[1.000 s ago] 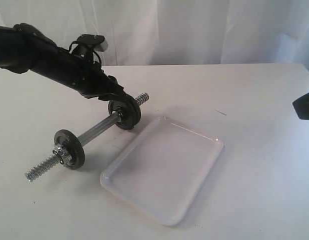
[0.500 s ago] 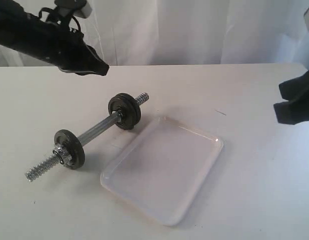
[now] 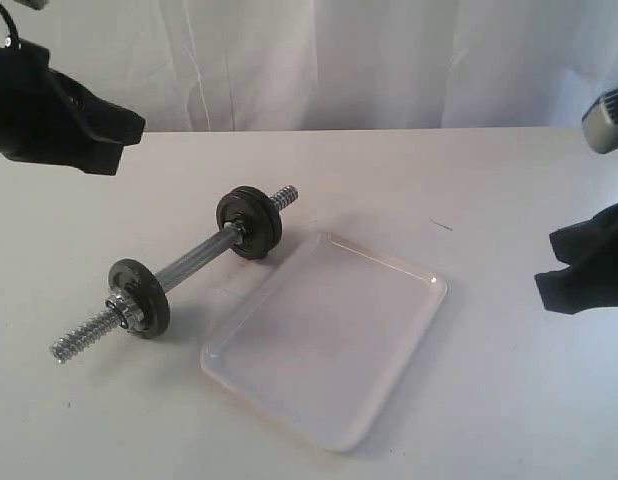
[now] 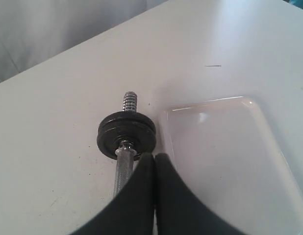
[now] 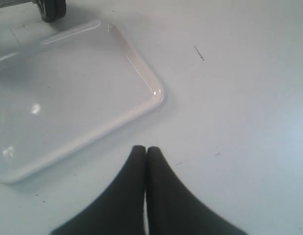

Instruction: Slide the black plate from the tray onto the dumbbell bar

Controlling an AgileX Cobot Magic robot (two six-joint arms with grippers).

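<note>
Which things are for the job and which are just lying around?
For the job: black plate, bar, tray.
Just lying around: table, curtain, small dark mark.

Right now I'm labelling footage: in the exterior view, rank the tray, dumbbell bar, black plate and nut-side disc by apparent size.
1. tray
2. dumbbell bar
3. black plate and nut-side disc: these look alike, and the disc seems nearer the camera, so no ranking.
</note>
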